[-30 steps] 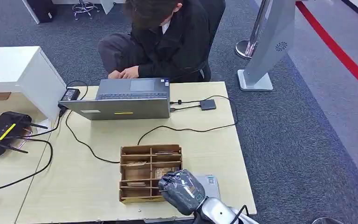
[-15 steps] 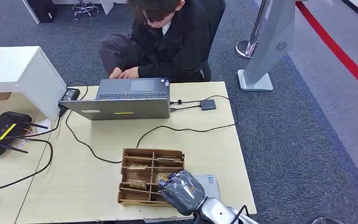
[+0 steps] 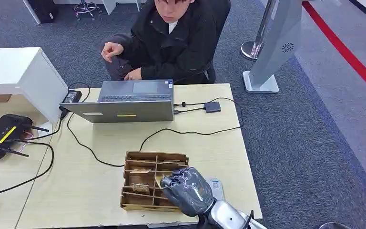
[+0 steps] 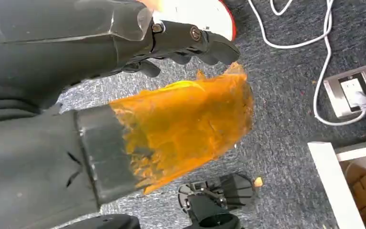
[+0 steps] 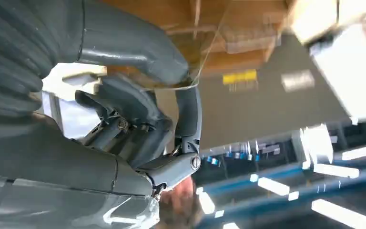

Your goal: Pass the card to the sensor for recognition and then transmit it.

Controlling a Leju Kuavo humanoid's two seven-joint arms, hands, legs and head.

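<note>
A wooden card box (image 3: 143,177) with several compartments sits near the table's front edge. My right hand (image 3: 187,191) hovers over its right side. In the right wrist view the thumb and a finger (image 5: 187,112) pinch the edge of a thin clear card (image 5: 194,81), just in front of the box (image 5: 238,43). A small flat grey sensor (image 3: 216,185) lies on the table right of the box, partly hidden behind the hand. My left hand (image 4: 171,38) hangs beside my body above the carpet, fingers loosely apart and holding nothing.
A person sits behind the table (image 3: 100,143) at an open laptop (image 3: 128,101), one hand raised. Black cables (image 3: 190,131) run across the table to a small adapter (image 3: 212,107). A router (image 3: 2,136) lies at the left, and a grey stand (image 3: 276,43) is on the carpet.
My right hand has risen over the box's right side. The box shifted and turned slightly a second ago. The person has sat up and lifted one hand.
</note>
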